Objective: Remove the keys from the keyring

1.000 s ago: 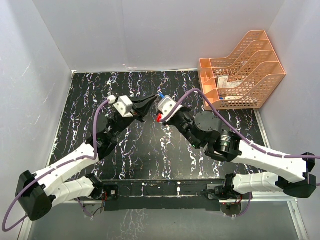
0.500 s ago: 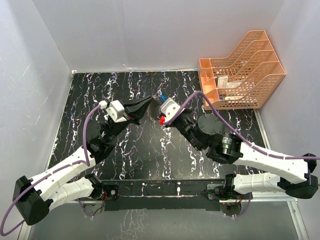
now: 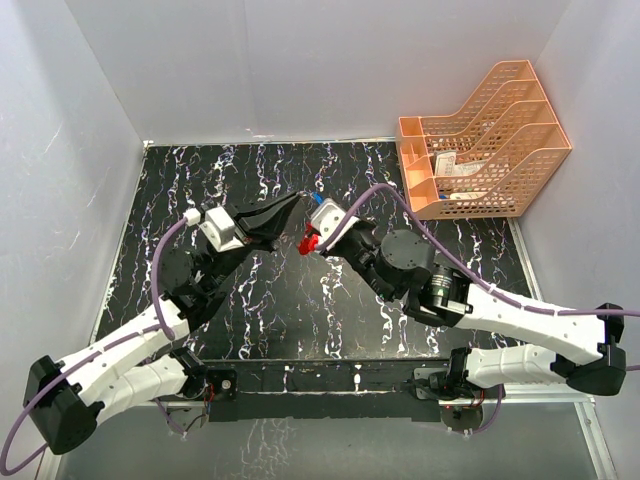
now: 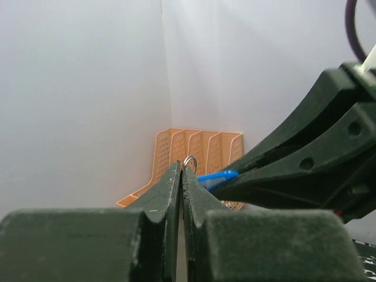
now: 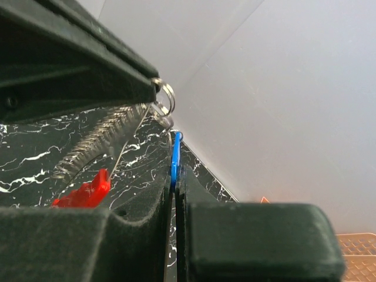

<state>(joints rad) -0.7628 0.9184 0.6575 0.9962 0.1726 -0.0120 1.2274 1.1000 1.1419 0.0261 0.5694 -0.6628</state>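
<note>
Left end effector (image 4: 183, 170): 2 dark matte fingers pressed flat together with no gap, pinching a small split ring (image 4: 190, 162) of thin bright wire at their tips; how deep the ring sits between them is hidden. Right end effector (image 5: 175, 176): 2 dark, square-edged fingers closed to a hairline slit on the key (image 5: 175, 154), a thin blue plastic-looking sliver seen edge-on in the right wrist view; its blade cannot be made out and its lower part is buried between the fingers. In the top view the key is only a blue speck between the 2 end effector tips, held above the middle of the tabletop (image 3: 270, 300), just beside the split ring. Whether key and split ring are linked cannot be told. Keyring (image 5: 82, 192): only a glossy red portion shows, low and to the left in the right wrist view, its lower edge cut off by the finger; in the top view it is a red spot just beside the right wrist housing. Its full outline is not visible. A ribbed silvery strip under the left finger is too blurred to identify. Tabletop: black with white marble veining. Rack (image 3: 480, 150): orange plastic lattice, 4 stepped dividers, at the far right corner, with papers inside.
</note>
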